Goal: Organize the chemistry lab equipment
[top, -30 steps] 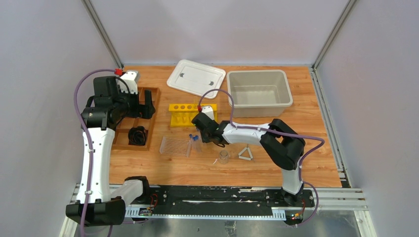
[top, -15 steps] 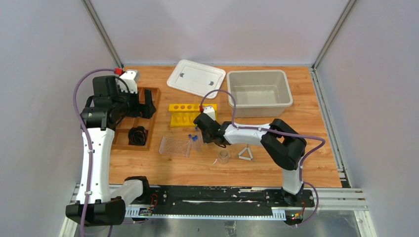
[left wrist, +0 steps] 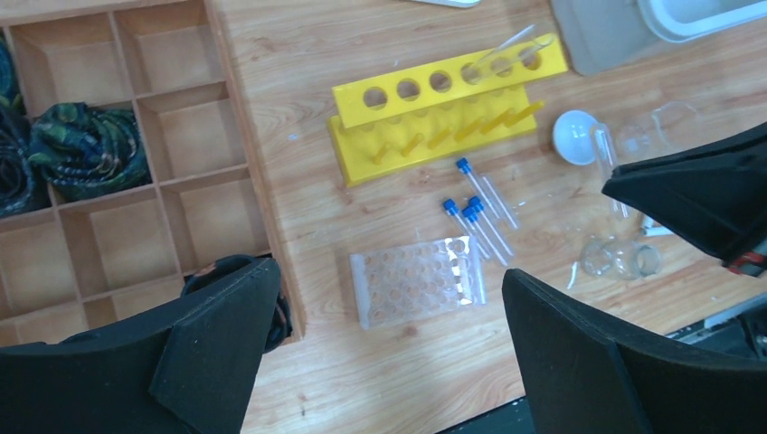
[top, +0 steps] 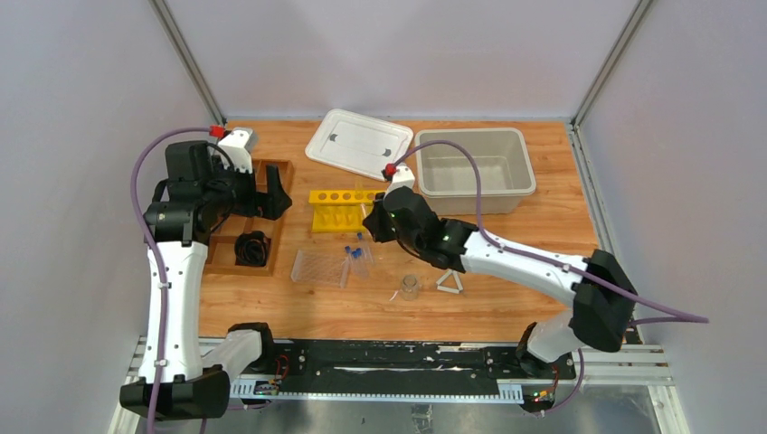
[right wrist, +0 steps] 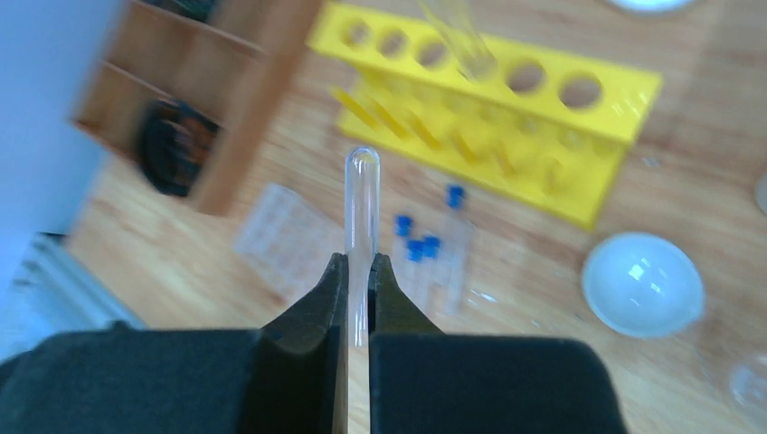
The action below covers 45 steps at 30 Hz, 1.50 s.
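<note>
Over the middle of the wooden table [top: 561, 226], stretched long and low from the right base, elbow out near the right edge, right gripper [top: 373, 222] hanging just in front of the yellow plastic test-tube rack [top: 348, 210]. From the right wrist view, pinched tight on a clear uncapped glass test tube [right wrist: 362, 217], its rounded end pointing away past the fingertips [right wrist: 330, 280], above the board in front of the rack's row of holes. Leaning in one of those holes, a second clear glass tube [right wrist: 457, 36].

On the left, raised high on an upright forearm, left gripper [top: 273, 193] spread wide and holding nothing, above the brown wooden divided tray [top: 258, 221] with dark bundles [top: 253, 246] in some compartments.

In front of the yellow rack, four small clear blue-capped tubes [left wrist: 475, 217] lying flat at the right end of the clear plastic rack of wells [left wrist: 416, 282]. Off the yellow rack's right end, a white dome-shaped piece [left wrist: 574, 136], hidden under the arm in the top view. Nearer the front, a small clear glass beaker [top: 410, 287] with a small white triangle [top: 449, 282] just beside it, apart.

At the far edge, a grey plastic bin [top: 470, 172] with a flat white lid [top: 359, 143] just beside it.

For moving room, bare board from the triangle to the right edge and a strip along the front. Grey walls close on three sides, a metal rail [top: 407, 362] along the near edge.
</note>
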### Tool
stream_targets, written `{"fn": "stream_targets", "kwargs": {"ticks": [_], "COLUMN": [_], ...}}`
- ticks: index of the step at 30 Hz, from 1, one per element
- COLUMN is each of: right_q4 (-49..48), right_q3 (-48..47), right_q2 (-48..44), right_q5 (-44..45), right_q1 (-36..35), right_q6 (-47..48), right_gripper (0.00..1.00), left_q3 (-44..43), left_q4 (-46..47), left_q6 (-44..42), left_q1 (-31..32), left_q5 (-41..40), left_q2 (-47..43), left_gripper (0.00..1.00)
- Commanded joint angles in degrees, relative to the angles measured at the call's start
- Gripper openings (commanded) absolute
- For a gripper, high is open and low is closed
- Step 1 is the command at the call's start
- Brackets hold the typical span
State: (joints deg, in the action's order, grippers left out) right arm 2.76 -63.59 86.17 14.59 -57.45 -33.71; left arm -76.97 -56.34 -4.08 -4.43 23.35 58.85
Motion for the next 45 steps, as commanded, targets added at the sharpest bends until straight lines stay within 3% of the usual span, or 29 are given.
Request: {"fn": "stream_targets", "kwargs": {"ticks": [1, 12, 30, 37, 45], "right_q4": [-11.45, -28.7, -35.47, -36.5, -38.34], "right_q3": [-0.03, -6.8, -12.34, -13.18, -11.4], "right_q2": [-4.78, -0.35, 5.24, 5.86, 4.81], "right_q5": [-0.36, -1.22, -7.38, -8.96, -7.93], "right_q1": [-2.94, -6.76, -7.76, -7.85, -8.15], "right_q6": [-1.68, -3.55, -14.02, -15.0, -12.22], "right_gripper": [0.0, 0.0, 0.0, 0.0, 0.01], "left_q3": [-1.37, 0.13, -0.45, -0.09, 0.18], "left_q4": [-0.09, 0.0, 0.0, 0.0, 0.0], "left_q6": [0.6, 1.88, 3.81, 3.81, 3.81], "left_q1": [-0.4, -0.38, -0.36, -0.35, -0.36], "left_q5": [6.61, 19.34, 31.65, 32.16, 30.54], "left_q2": [-2.2, -3.58, -2.52, -2.31, -1.76], "left_gripper": [1.0, 0.96, 0.58, 0.46, 0.22]}}
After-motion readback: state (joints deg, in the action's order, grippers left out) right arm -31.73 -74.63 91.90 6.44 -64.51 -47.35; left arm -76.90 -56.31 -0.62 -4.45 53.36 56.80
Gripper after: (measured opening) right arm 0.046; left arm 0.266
